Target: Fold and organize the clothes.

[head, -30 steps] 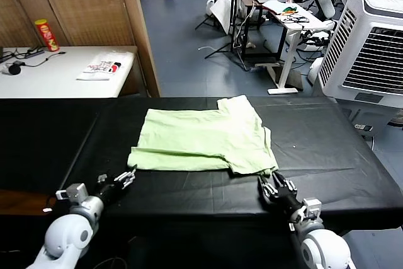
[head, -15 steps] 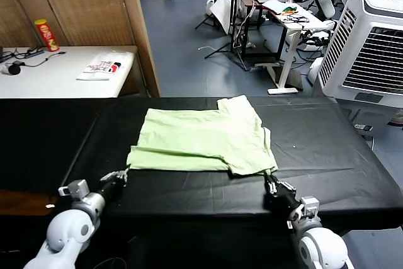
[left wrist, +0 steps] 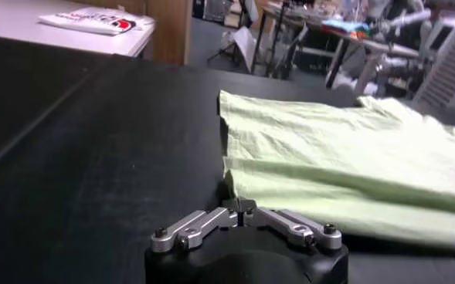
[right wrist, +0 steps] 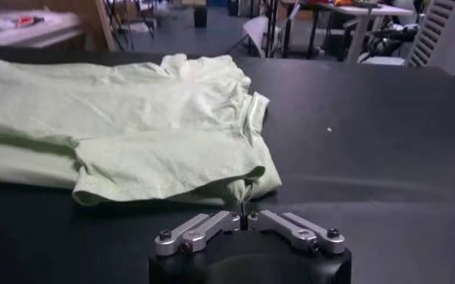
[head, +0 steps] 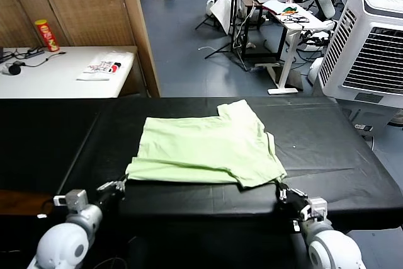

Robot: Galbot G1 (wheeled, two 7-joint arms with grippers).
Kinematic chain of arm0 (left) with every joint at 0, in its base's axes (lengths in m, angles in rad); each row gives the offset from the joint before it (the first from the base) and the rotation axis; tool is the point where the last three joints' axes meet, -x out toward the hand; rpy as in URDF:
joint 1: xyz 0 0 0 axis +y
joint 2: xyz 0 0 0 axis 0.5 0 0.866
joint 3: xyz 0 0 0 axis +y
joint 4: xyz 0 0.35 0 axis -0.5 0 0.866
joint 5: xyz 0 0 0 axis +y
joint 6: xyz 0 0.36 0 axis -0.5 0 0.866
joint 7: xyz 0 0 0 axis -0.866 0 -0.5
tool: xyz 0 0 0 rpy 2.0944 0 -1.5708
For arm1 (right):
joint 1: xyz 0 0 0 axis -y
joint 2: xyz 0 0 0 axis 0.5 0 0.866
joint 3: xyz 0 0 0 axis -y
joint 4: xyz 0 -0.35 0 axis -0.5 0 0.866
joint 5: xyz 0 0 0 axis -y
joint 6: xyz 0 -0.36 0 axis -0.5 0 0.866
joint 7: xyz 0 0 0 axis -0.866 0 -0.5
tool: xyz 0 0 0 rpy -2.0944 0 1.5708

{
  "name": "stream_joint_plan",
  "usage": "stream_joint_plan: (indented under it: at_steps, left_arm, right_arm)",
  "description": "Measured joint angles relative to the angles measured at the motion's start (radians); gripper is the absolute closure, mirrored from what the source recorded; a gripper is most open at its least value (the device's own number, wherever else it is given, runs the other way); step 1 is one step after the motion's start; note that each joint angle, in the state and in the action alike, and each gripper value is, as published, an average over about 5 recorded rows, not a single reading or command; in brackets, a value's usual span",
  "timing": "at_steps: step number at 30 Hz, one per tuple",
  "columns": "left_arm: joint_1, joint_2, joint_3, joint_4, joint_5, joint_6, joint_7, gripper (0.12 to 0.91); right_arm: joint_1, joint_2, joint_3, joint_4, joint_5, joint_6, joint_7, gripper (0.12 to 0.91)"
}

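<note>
Pinching the shirt (head: 208, 149) hem, lower frame: left gripper (head: 119, 184) and right gripper (head: 281, 190) clenched on its 2 near corners, so I can pull it evenly.

A black table (head: 327, 149) fills the foreground. Behind it at left, a white table (head: 44, 80) bears a folded white garment (head: 104, 66) and a red can (head: 46, 34). A white cooler (head: 368, 48) stands at right.

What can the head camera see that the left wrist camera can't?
Only the head view shows the red can, the top of the big white fan unit and the right gripper, shut on the green shirt's near corner. Only the left wrist view shows the left gripper up close, fingers shut on the shirt's other near corner. Both show the green shirt on the black table and the folded white garment.
</note>
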Motion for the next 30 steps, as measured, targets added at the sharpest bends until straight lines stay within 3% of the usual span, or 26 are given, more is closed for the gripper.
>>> stream_joint_plan:
  at_steps: [7, 10, 14, 18, 21, 25, 28, 30]
  left_arm:
    - [0.111, -0.007, -0.017, -0.071, 0.022, 0.012, -0.003, 0.904]
    - [0.141, -0.02, -0.018, -0.091, 0.021, 0.023, -0.018, 0.904]
    - [0.17, -0.029, -0.027, -0.113, 0.022, 0.031, -0.034, 0.857]
    - [0.186, -0.028, -0.041, -0.132, 0.023, 0.041, -0.039, 0.665]
    - [0.198, -0.023, -0.049, -0.149, 0.021, 0.058, -0.044, 0.497]
    - [0.208, -0.019, -0.063, -0.179, 0.02, 0.066, -0.046, 0.327]
    - [0.191, -0.011, -0.071, -0.196, 0.003, 0.046, -0.036, 0.241]
    - [0.153, 0.0, -0.067, -0.193, -0.026, 0.041, -0.034, 0.235]
  right_arm:
    - [-0.031, -0.005, 0.005, 0.029, -0.003, -0.009, -0.004, 0.878]
    - [-0.047, -0.011, 0.012, 0.049, -0.003, -0.025, -0.002, 0.767]
    - [-0.072, -0.016, 0.026, 0.085, -0.004, -0.061, 0.019, 0.55]
    - [-0.109, -0.024, 0.051, 0.14, 0.001, -0.097, 0.035, 0.33]
    - [-0.132, -0.035, 0.079, 0.192, 0.029, -0.107, 0.034, 0.245]
    - [-0.107, -0.058, 0.111, 0.225, 0.094, -0.074, 0.034, 0.228]
    - [-0.018, -0.083, 0.104, 0.196, 0.113, -0.044, 0.037, 0.227]
    - [0.071, -0.098, 0.081, 0.149, 0.117, -0.039, 0.045, 0.227]
